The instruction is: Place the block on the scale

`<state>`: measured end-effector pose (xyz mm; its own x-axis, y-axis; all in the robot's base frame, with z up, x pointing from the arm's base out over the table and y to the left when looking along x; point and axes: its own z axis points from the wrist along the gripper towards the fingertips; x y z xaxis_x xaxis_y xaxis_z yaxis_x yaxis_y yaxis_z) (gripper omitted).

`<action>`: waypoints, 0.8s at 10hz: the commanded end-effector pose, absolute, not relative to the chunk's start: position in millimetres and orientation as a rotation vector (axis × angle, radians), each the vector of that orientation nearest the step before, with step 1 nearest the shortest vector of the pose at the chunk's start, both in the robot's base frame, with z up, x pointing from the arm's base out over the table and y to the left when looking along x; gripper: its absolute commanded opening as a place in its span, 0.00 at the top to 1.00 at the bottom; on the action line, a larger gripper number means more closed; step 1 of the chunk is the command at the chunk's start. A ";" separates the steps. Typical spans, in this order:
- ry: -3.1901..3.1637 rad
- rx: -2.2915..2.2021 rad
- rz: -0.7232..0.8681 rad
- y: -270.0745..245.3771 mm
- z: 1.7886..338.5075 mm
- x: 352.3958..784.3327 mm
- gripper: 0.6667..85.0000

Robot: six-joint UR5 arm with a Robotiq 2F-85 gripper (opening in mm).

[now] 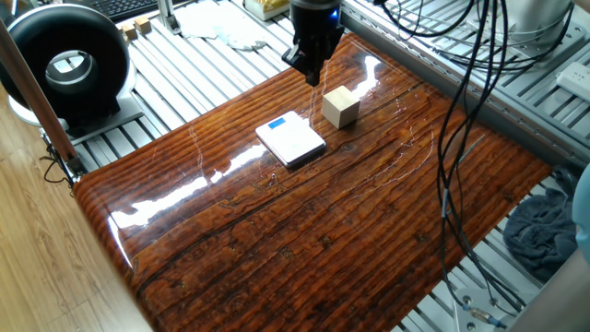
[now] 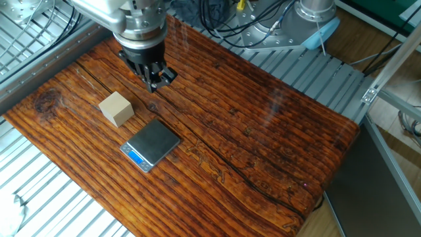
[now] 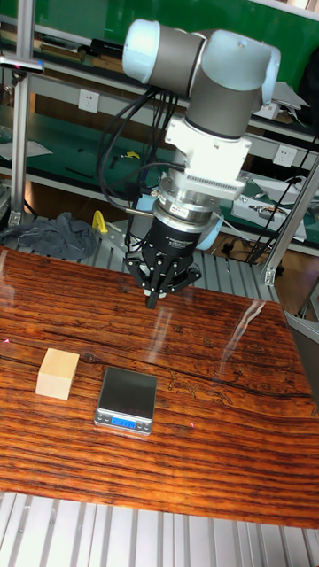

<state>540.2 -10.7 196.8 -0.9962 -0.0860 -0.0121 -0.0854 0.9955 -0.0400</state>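
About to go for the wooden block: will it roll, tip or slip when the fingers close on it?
The block looks like a plain cube resting flat on the glossy table, so rolling or tipping seems unlikely. Its bare wood faces probably give fair grip and stay rigid. On that shiny surface, though, it may slide if the gripper nudges one side first.
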 end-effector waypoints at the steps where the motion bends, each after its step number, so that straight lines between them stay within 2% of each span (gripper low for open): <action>1: 3.114 -0.072 -0.052 -20.7 194.6 538.8 0.99; 4: 3.098 -0.071 0.007 -39.9 187.2 533.3 0.99; 8: 3.063 0.052 -0.001 -66.9 177.5 526.1 0.92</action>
